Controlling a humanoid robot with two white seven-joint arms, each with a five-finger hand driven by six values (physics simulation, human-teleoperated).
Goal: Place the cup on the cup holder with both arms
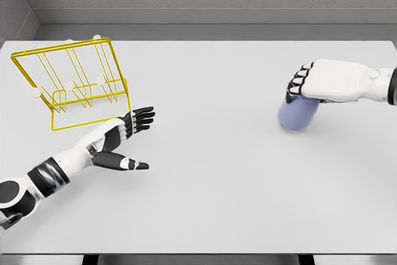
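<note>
A pale blue cup [298,115] stands on the white table at the right. My right hand [305,85] comes in from the right edge and sits over the cup's top, fingers curled down around its upper part. A yellow wire cup holder [74,82] with white-tipped pegs stands tilted at the far left. My left hand [131,134] lies just in front of the holder's lower right corner, fingers stretched out and thumb apart, holding nothing.
The white table [211,184] spans the whole view, with its front edge along the bottom. A grey wall runs behind its far edge.
</note>
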